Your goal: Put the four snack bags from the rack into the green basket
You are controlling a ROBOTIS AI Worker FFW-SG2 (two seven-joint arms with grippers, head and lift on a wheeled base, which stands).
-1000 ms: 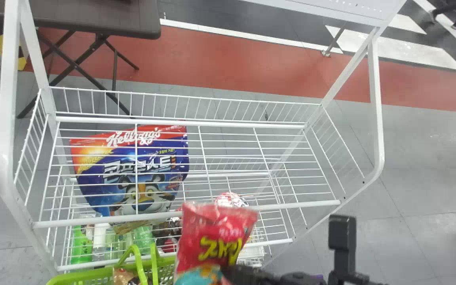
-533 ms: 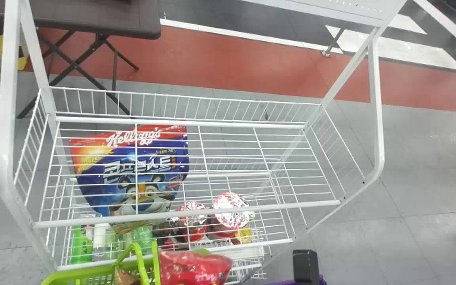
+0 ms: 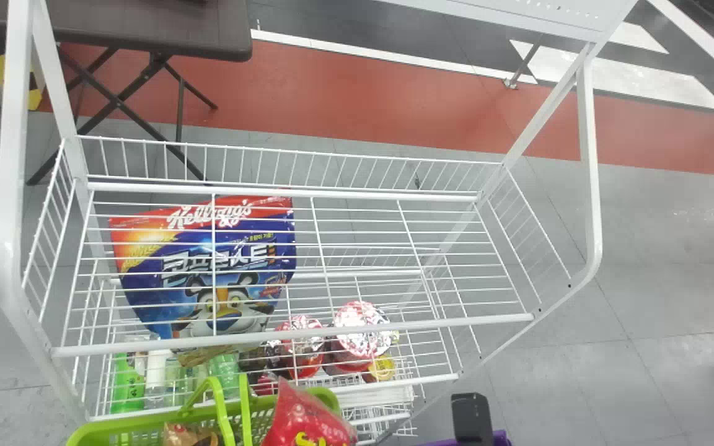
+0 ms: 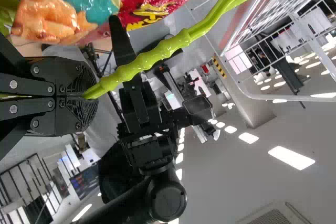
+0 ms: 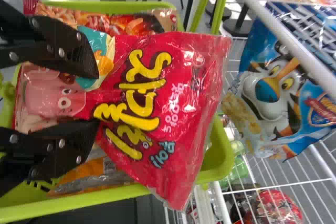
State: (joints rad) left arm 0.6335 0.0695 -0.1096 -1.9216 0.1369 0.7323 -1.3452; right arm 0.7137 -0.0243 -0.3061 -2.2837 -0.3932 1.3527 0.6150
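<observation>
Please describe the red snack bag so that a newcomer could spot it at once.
Start at the white wire rack, and find the green basket at its near side. Toward the basket's right end, a glossy bag sticks up past the rim. Bold yellow lettering on red sets it apart from the brown bag to its left.

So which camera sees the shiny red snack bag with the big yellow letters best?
The right wrist view: the bag faces it, with all those big yellow letters in sight. The head view has one red end poking up at its bottom edge; the left wrist view has part of the bag, cut off by the top edge.
</observation>
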